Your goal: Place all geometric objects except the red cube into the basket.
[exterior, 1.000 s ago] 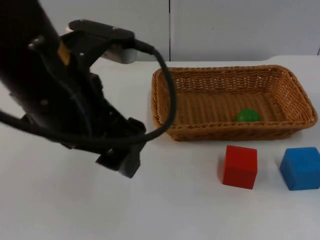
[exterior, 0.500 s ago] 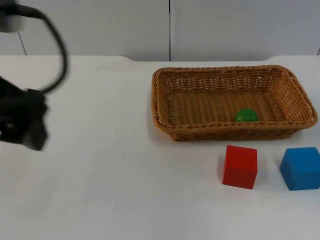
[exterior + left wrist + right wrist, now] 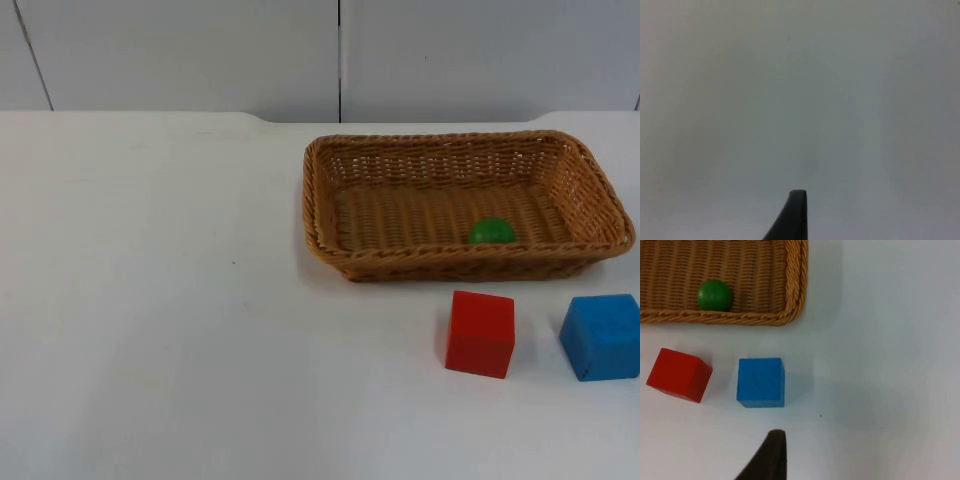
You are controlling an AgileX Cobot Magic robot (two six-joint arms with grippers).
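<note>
Your blue cube [image 3: 603, 336] sits on the white worktop [image 3: 150, 330] just in front of the basket [image 3: 450, 270], near its right-hand end, clear of the wicker and not yet inside. The red cube [image 3: 480, 333] stands to its left, close by, with a gap of bare worktop between them. In the right wrist view the blue cube [image 3: 761, 382] lies just ahead of your right jaws, untouched. The red cube [image 3: 679, 375] is off to one side of it and slightly turned, and the basket rim [image 3: 795, 290] is beyond both. The green ball [image 3: 492, 231] rests inside the basket against the near wall, towards its right half. The right wrist view shows the ball [image 3: 714, 295] tucked close to the woven rim. Your right arm hangs above the worktop on the side of the cubes away from the basket and looks down on them. You cannot tell how far the right jaws are parted, and they touch nothing that can be seen. Your left arm is moving over bare worktop [image 3: 790, 100], and nothing lies beneath the left jaws. You cannot tell how far those jaws are parted either, and no object is seen in their hold. Behind the basket the worktop ends at the grey wall [image 3: 200, 50].
</note>
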